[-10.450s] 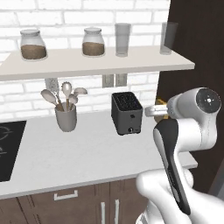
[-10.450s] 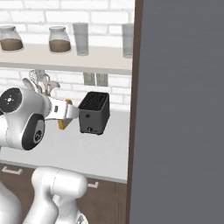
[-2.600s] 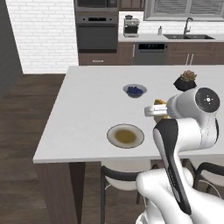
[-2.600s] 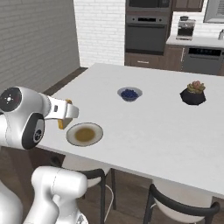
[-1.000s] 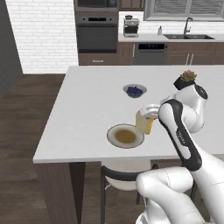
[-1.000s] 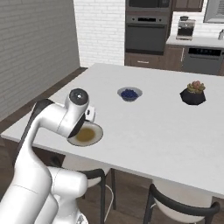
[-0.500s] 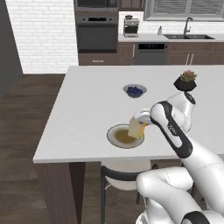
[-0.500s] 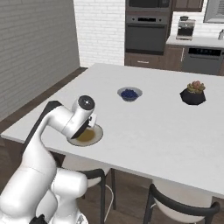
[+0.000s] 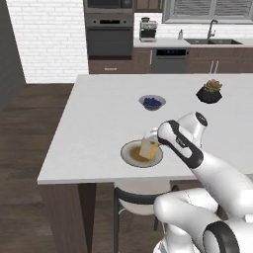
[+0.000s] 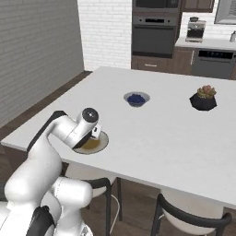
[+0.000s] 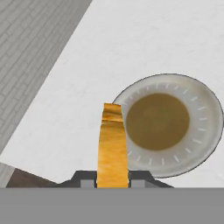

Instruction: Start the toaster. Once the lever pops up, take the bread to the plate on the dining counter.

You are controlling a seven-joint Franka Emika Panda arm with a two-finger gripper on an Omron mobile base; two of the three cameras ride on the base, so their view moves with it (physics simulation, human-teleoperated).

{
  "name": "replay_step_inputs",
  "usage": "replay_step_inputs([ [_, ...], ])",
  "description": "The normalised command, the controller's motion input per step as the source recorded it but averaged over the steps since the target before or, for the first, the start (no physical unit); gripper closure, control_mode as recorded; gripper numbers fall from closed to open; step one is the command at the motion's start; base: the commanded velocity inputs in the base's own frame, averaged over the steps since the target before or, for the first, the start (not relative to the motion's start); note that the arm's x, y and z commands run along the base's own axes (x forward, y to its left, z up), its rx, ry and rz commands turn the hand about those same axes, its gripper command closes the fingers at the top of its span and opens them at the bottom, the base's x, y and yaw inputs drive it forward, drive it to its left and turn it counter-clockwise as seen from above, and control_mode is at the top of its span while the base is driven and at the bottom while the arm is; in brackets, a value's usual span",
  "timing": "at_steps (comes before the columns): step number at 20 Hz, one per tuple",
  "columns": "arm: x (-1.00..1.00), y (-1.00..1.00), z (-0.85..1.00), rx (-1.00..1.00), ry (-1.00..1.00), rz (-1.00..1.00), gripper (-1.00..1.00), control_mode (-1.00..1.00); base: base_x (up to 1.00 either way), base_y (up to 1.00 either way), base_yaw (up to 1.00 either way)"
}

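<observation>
The gripper (image 9: pixel 149 140) is clamped narrowly on the bread (image 9: pixel 147 148), its two fingers pinching the slice by its faces so it hangs edge-on. In the hand view the bread (image 11: pixel 113 144) stands up between the finger tips with the plate (image 11: pixel 194 98) spread out mostly to the right of it. From the left base view the slice sits low over the plate (image 9: pixel 129 157), over the side nearer the arm, though I cannot tell whether its bottom edge touches the brownish centre or hangs just above it. The plate lies near the front edge of the dining counter (image 9: pixel 99 128); the blue bowl (image 9: pixel 151 102) is well beyond it and the dark potted plant (image 9: pixel 209 93) farther off to the right of the plate.

By my reckoning the toasting and the carrying are done with: the bread has reached the plate. What is left is small: lower it the last bit if needed, let go so it lies flat on the plate, and draw the hand clear
</observation>
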Motion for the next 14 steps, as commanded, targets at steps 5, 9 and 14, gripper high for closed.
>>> replay_step_inputs([
  [5,0.36,0.0,-0.28,0.01,0.0,0.0,1.0,-1.0,0.0,0.0,0.0],
  [9,0.26,0.0,-0.22,0.03,0.0,0.0,1.0,-1.0,0.0,0.0,0.0],
  [14,0.32,0.03,-0.22,0.01,0.01,0.0,1.0,-1.0,0.0,0.0,0.0],
])
